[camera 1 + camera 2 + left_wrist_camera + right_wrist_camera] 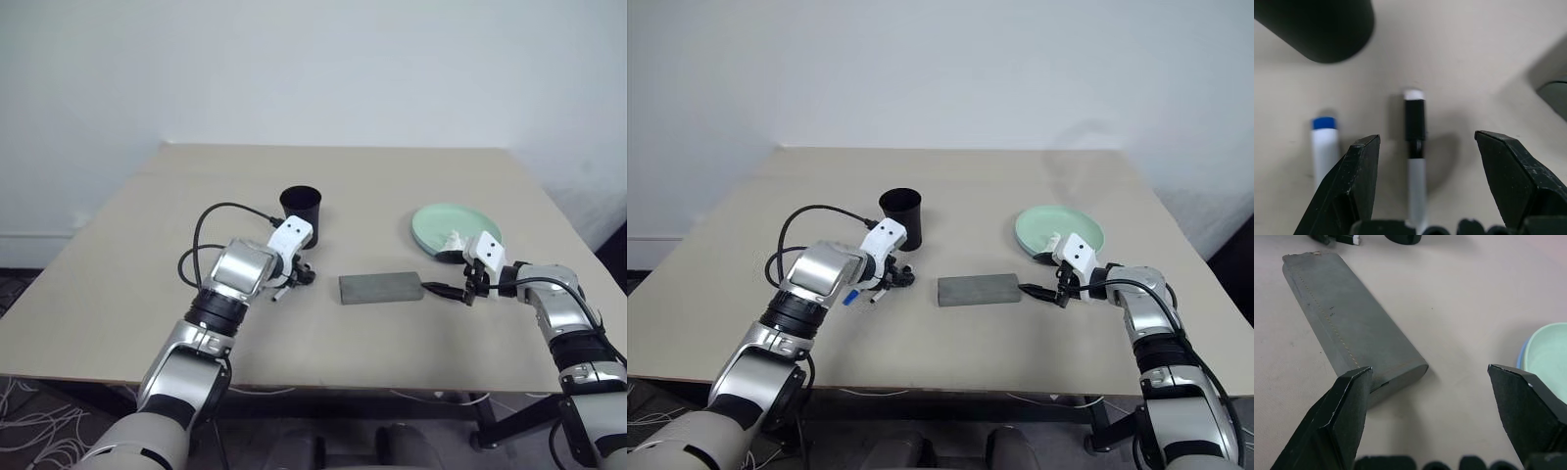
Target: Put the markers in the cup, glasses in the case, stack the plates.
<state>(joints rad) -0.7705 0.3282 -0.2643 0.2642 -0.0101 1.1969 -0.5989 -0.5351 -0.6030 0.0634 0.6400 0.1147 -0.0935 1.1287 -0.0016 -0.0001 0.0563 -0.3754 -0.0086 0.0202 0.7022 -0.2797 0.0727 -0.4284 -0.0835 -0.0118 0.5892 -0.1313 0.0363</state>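
Two markers lie on the table in front of the black cup (pixel 301 211). One has a black cap (pixel 1415 125) and lies between the open fingers of my left gripper (pixel 1425 141), which hovers just above it. The other, blue-capped marker (pixel 1325 142) lies outside one finger. The grey case (pixel 381 287) lies shut at mid-table. My right gripper (pixel 1429 391) stands open by the case's right end, with nothing in it. The pale green plate (pixel 446 223) sits on the light blue plate, whose edge (pixel 1521 360) peeks out beneath. The glasses are out of view.
A white lump of paper (pixel 454 240) rests on the green plate's near side. A black cable loops over my left forearm (pixel 201 245). The beige table (pixel 118 294) runs back to a white wall, its front edge close to me.
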